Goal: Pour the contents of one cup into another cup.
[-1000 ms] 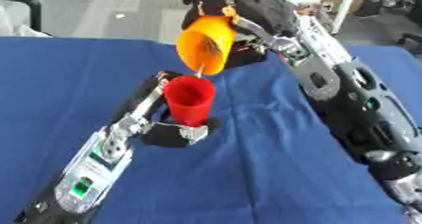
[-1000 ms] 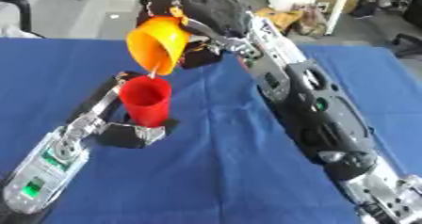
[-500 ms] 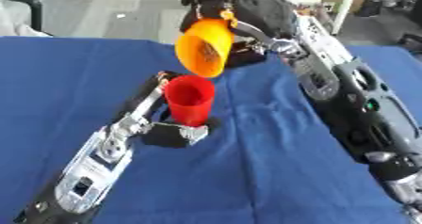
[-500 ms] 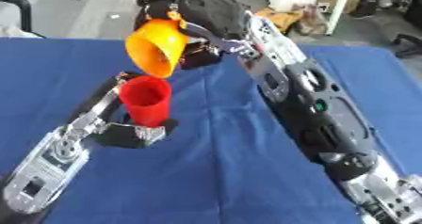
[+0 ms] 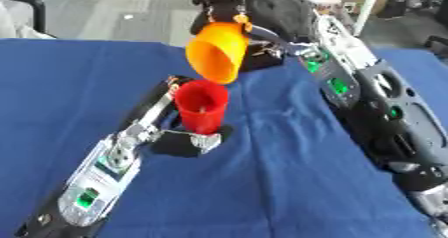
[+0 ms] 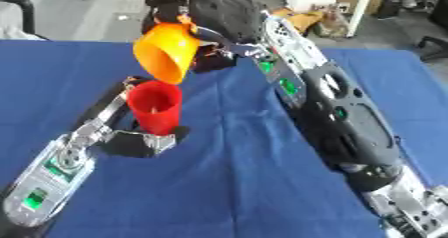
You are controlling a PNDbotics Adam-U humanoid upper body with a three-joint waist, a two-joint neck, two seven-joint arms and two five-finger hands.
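A: Tilting over the red cup [image 5: 201, 105], the orange cup [image 5: 216, 50] is being held mouth-down by the right hand [image 5: 229, 1], fingers curled round it.

B: And the red cup is being gripped upright above the blue table [image 5: 289, 192] by the left hand [image 5: 188, 139], directly beneath the orange rim.

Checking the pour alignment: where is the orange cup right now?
In the left eye view the orange cup hangs upper centre, tipped mouth-down in the right hand, just above the upright red cup that the left hand holds above the blue table.
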